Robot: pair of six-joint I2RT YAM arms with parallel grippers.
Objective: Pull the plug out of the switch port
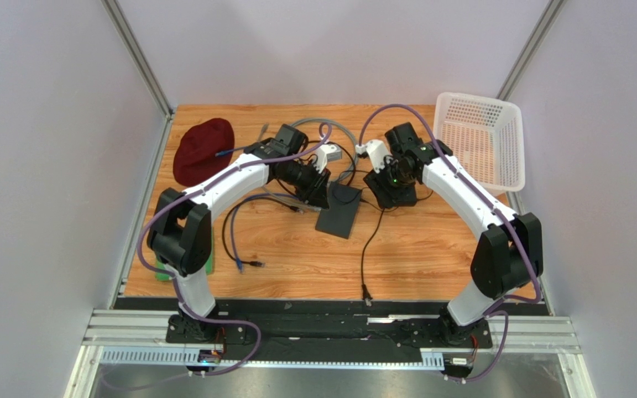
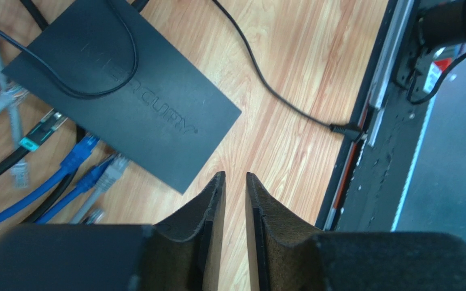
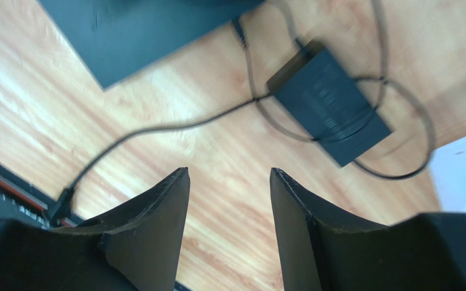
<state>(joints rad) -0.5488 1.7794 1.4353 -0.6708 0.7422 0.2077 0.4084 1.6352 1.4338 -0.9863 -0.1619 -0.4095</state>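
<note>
The switch [image 1: 338,214] is a flat black box lying mid-table; it also shows in the left wrist view [image 2: 126,97] and, blurred, in the right wrist view [image 3: 138,30]. Along its left edge lie a blue plug [image 2: 78,153], a grey plug [image 2: 111,173] and a black plug with a teal tag [image 2: 38,133]; I cannot tell which are seated in ports. My left gripper [image 1: 318,193] [image 2: 234,182] hovers beside the switch's near corner, its jaws nearly together with nothing between them. My right gripper [image 1: 395,192] [image 3: 229,176] is open over bare wood.
A black power-adapter brick [image 3: 329,106] with looped cord lies right of the switch. A thin black cable ends in a mains plug [image 2: 345,128] by the front rail [image 2: 387,121]. A maroon cap [image 1: 204,149] lies back left and a white basket [image 1: 481,141] back right. Blue cable [image 1: 239,240] trails forward.
</note>
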